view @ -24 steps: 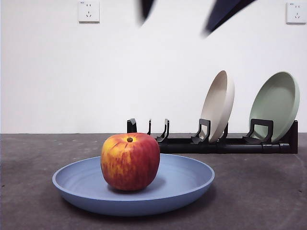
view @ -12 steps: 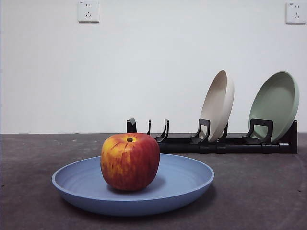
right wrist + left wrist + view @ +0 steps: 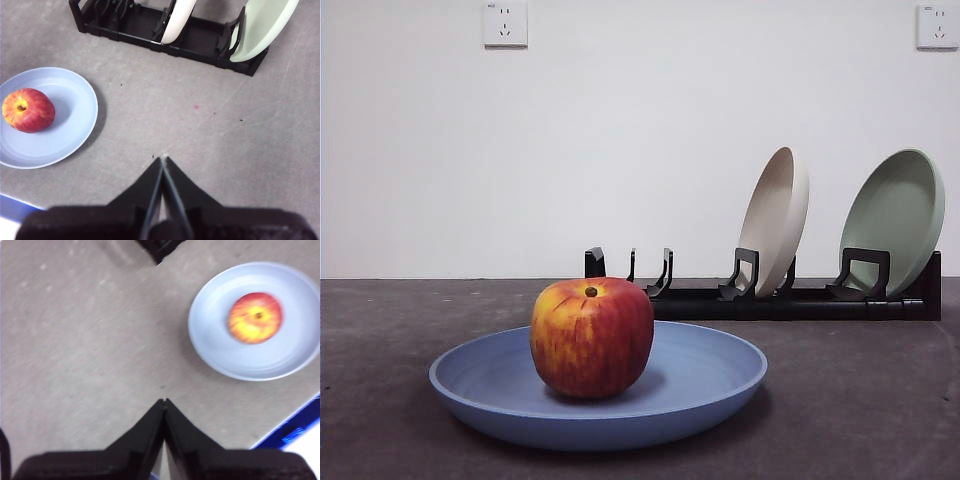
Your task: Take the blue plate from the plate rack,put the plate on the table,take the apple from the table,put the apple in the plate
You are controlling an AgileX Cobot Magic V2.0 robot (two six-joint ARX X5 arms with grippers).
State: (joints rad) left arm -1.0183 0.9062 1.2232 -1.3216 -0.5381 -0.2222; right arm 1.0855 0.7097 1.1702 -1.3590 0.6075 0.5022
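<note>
You've got the apple (image 3: 591,338) sitting upright in the blue plate (image 3: 700,385), which lies flat on the table (image 3: 860,400) in front of the plate rack (image 3: 790,300). Looks like the task's done. The 2 other plates, beige (image 3: 775,220) & pale green (image 3: 895,215), lean in rack slots. Left gripper (image 3: 164,407) & right gripper (image 3: 163,165) hang well above the table w/ jaws pressed together, holding nothing.

Red apple (image 3: 591,338) streaked yellow-orange, periwinkle blue plate (image 3: 710,385), black rack (image 3: 790,300), beige plate (image 3: 775,220), pale green plate (image 3: 895,215), mottled dark grey surface (image 3: 860,400)
</note>
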